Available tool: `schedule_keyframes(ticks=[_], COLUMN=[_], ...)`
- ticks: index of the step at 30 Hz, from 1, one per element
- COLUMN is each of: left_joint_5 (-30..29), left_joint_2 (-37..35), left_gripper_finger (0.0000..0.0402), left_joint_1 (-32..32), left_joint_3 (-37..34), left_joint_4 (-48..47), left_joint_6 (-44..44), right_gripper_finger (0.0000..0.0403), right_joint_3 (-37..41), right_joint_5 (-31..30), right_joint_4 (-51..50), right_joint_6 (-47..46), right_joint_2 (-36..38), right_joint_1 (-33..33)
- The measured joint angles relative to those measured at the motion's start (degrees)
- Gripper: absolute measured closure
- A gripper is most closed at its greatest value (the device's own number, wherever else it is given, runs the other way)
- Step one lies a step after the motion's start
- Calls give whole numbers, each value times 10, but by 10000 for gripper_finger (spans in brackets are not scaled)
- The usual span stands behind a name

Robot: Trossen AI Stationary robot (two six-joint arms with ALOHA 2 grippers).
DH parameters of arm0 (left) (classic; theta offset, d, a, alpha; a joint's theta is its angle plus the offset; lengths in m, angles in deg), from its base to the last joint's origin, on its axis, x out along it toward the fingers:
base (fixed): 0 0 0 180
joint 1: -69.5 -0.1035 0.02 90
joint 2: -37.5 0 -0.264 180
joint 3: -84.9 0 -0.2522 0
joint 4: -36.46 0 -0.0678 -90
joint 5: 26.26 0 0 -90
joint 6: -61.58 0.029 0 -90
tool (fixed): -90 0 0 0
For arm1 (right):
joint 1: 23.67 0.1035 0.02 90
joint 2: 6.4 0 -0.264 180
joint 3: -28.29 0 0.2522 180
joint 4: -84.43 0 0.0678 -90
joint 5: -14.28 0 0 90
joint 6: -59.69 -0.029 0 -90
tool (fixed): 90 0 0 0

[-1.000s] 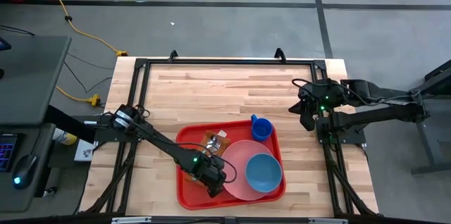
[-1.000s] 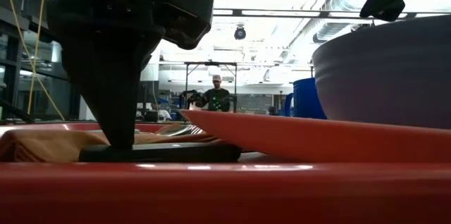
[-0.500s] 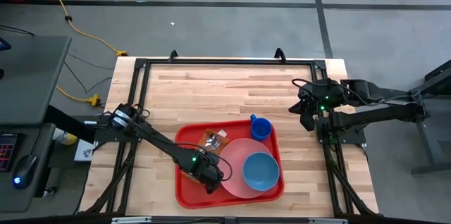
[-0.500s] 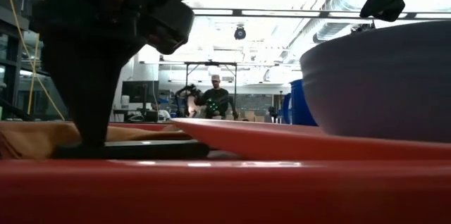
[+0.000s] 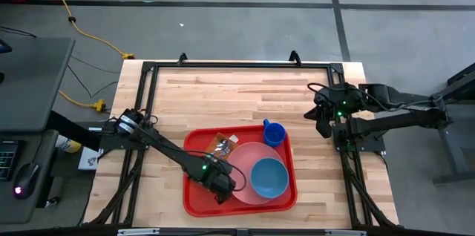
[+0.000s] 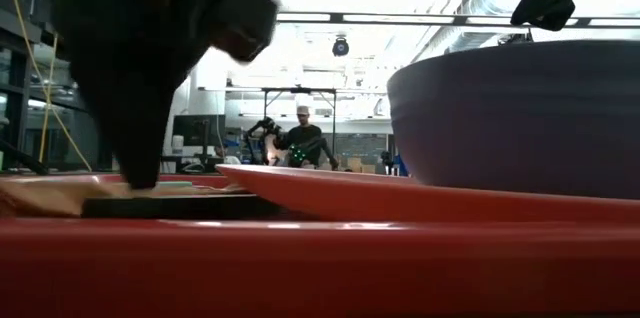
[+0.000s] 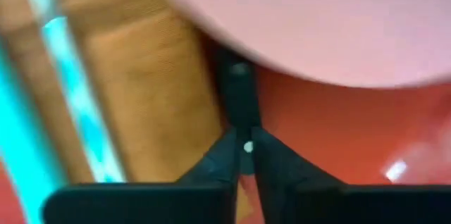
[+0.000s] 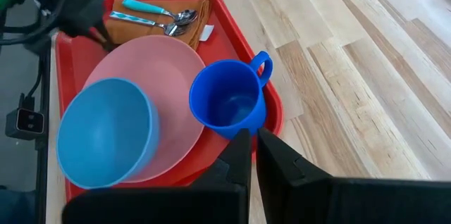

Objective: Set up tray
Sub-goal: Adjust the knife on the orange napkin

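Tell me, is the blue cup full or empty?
Empty. The right wrist view looks down into the upright blue cup and shows only its bare blue bottom.

Bright overhead light; left wrist view blurred, low view backlit.

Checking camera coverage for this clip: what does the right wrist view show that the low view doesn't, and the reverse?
Only the right wrist view shows the blue cup standing on the tray's edge and the spoons lying on the brown napkin. Only the low view shows a person far back in the room. Both show the red tray, the pink plate and the blue bowl.
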Motion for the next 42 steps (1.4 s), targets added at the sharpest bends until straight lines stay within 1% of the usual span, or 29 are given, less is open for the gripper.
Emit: schedule_keyframes(ticks=[2,6,10,14,18,24,29,32,35,42], left_joint_5=[13,14,15,12,-4,-8,-3,-3,-6,-13], left_joint_2=[0,-1,-2,-2,-2,-3,-3,-3,-3,7], left_gripper_finger=[309,277,259,250,237,190,149,133,127,126], left_joint_1=[0,0,0,0,0,0,0,0,0,0], left_joint_3=[11,31,35,35,35,35,24,18,16,16], left_joint_4=[18,18,20,17,-2,-3,-5,-5,-7,-1], left_joint_6=[39,108,123,101,65,41,-15,-40,-56,-97], right_gripper_finger=[403,403,403,403,403,403,403,403,403,403], right_joint_3=[0,0,0,0,0,0,0,0,0,0], right_joint_5=[0,0,0,7,14,14,14,15,16,30], right_joint_4=[0,0,0,0,0,0,0,0,0,-10], right_joint_6=[0,0,0,-2,-2,-2,0,0,-1,-6], right_joint_2=[0,0,0,0,0,0,0,0,0,0], right_joint_1=[0,0,0,0,0,0,0,0,0,0])
